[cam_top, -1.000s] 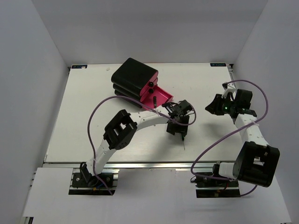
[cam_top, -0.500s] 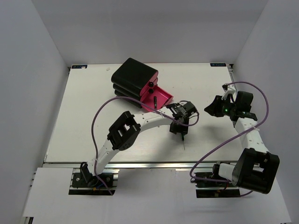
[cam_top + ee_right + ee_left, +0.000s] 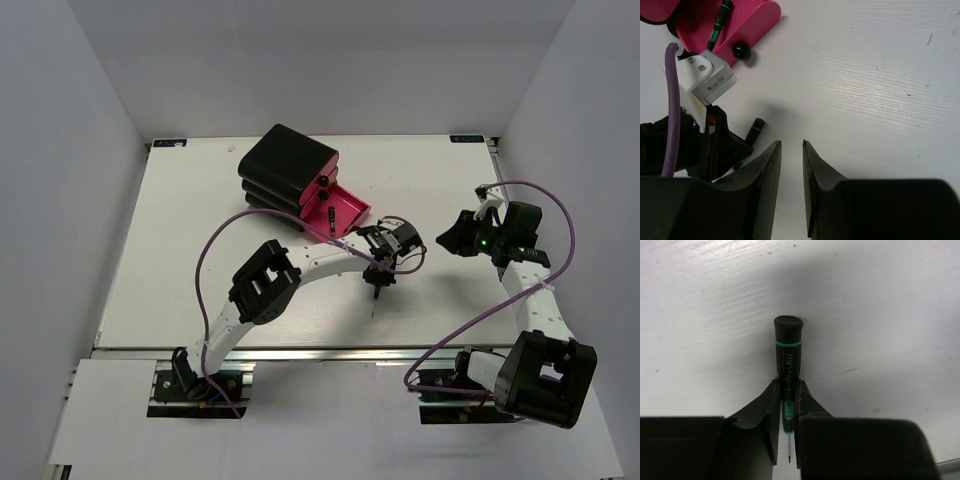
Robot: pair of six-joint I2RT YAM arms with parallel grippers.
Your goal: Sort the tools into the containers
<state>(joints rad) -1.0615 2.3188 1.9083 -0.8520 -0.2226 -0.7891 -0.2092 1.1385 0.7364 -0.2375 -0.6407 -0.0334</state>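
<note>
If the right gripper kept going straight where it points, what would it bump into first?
Probably the bare white table: the right gripper aims just beside the pink drawer and its black knob. Depth is unclear, so it might graze the drawer's corner.

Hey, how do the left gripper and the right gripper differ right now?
The left gripper is clamped on a black screwdriver with a green ring, while the right gripper holds nothing. The left gripper's jaws press the tool from both sides; the right gripper's jaws stand slightly apart over the bare table. Both have dark fingers and sit above the white table.
</note>
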